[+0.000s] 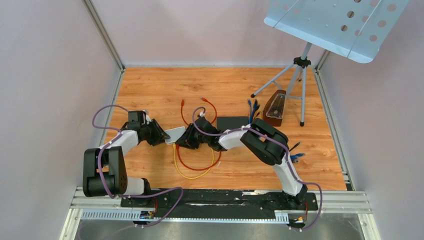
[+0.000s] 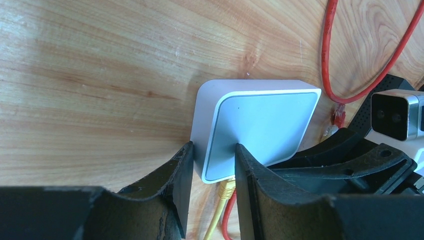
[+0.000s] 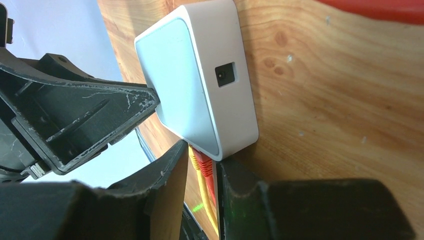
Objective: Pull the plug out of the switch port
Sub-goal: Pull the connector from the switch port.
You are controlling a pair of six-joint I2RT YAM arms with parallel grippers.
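Holding entry: left gripper is clamping the switch by one edge, pressing it flat on the bench mid-front between the arms, likely so it is not sliding under a pull. Right gripper is part open around the plugs, yellow and red side by side; which one it is going for is hard to tell. Plugs are lying along the bench, noses pointing into the switch, cables trailing toward the arm bases.

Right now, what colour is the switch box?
White; the switch box shows best in the left wrist view.
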